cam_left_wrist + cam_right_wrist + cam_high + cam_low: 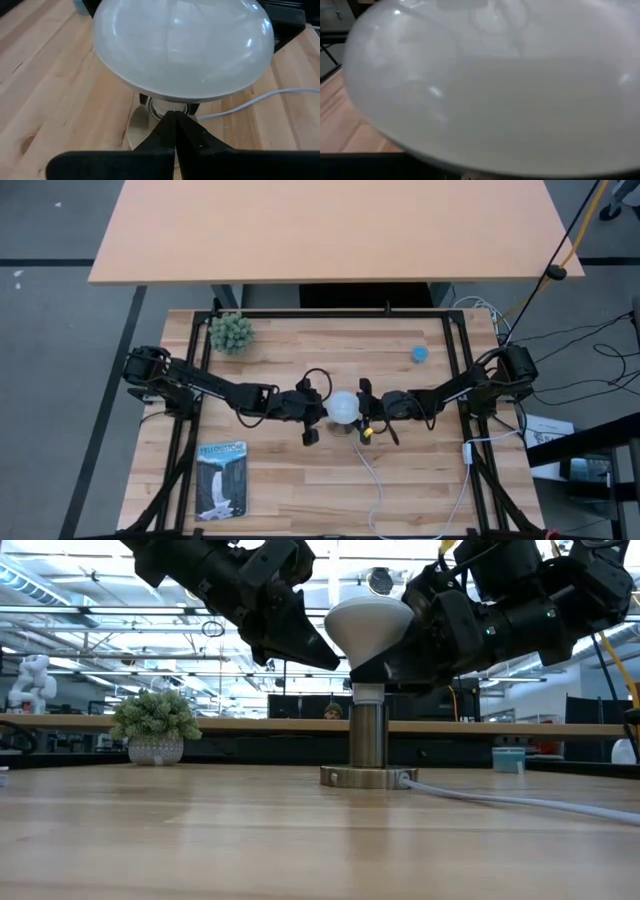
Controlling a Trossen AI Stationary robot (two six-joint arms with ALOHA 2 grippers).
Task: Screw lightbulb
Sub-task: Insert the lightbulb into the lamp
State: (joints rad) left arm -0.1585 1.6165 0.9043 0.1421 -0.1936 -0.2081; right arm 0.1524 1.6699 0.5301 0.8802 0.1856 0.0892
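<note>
Right gripper, right of centre, is part open around the lightbulb, whose axis we see upright over the socket; left gripper clenched alongside.

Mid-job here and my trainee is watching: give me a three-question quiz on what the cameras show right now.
1. True or false: the left gripper has its fingers shut.
2. The lightbulb stands over which thing: A) potted plant, B) metal socket, C) booklet?
3. Fill in: the right gripper sits at the bulb's ____.

Key: 1 true; 2 B; 3 neck, under the dome.
</note>
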